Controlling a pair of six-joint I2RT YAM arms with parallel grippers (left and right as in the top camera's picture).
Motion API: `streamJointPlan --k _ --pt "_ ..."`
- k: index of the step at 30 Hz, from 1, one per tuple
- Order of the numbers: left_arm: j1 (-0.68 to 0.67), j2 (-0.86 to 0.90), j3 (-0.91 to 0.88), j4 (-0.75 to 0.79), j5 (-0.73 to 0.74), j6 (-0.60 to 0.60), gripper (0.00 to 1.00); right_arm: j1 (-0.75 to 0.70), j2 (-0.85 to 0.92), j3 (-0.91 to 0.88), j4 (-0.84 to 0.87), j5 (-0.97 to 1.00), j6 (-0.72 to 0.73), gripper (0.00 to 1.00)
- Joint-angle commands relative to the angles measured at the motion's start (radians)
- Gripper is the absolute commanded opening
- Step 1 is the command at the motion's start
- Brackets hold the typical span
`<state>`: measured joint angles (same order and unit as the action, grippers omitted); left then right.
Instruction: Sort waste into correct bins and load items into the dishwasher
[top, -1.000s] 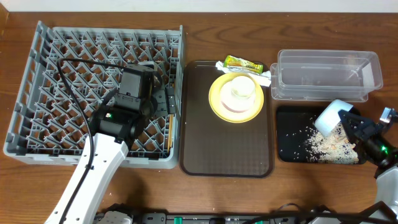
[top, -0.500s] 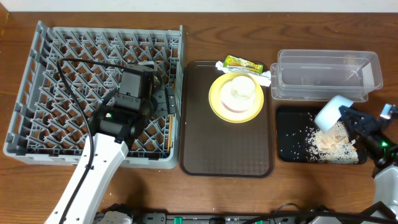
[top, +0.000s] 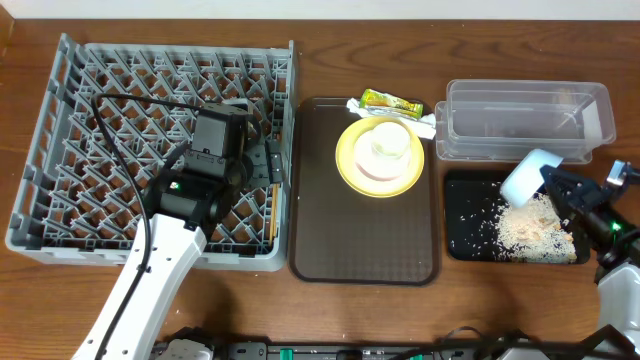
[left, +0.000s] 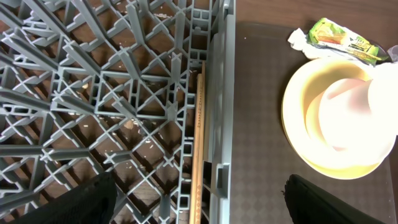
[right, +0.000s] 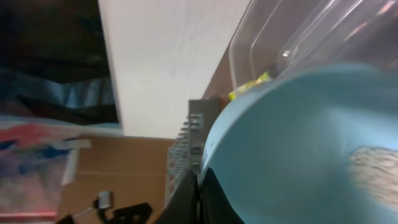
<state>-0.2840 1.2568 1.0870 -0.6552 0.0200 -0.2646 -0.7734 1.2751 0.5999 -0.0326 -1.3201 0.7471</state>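
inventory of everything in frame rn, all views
dish rack: 1, grey, left side of table
wooden stick: 1 visible, tan, lying in the rack along its right wall
tray: 1, brown, centre
plate: 1, yellow, on the tray's far half
cup: 1, pale, on the plate
wrapper: 1, yellow-green, tray's far edge beside the plate
clear bin: 1, transparent, far right
black bin: 1, black, near right
food scraps: a pile, off-white, in the black bin
bowl: 1, light blue, tilted over the black bin
left gripper: open, over the rack's right edge
right gripper: pinching the bowl's rim
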Motion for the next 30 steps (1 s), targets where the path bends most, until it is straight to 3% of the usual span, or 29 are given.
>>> streamJointPlan --k 1,3,7,15,17,30 --pt "0.004 0.006 0.009 -0.003 -0.005 0.002 0.89 0.016 -0.009 0.005 0.071 -0.047 0.012 0.01" --pt "0.004 0.006 0.009 -0.003 -0.005 0.002 0.89 0.016 -0.009 0.005 0.029 -0.069 0.049 0.01" --pt "0.004 0.006 0.009 -0.003 -0.005 0.002 0.89 0.018 -0.009 0.005 -0.011 -0.036 -0.007 0.01" --pt "0.004 0.006 0.009 -0.003 -0.005 0.002 0.89 0.022 -0.009 0.005 0.049 -0.109 0.052 0.01" --pt "0.004 0.006 0.009 -0.003 -0.005 0.002 0.89 0.021 -0.009 0.005 0.076 -0.048 0.021 0.01" --pt "0.004 0.006 0.009 -0.003 -0.005 0.002 0.89 0.029 -0.009 0.005 0.037 -0.072 0.027 0.01"
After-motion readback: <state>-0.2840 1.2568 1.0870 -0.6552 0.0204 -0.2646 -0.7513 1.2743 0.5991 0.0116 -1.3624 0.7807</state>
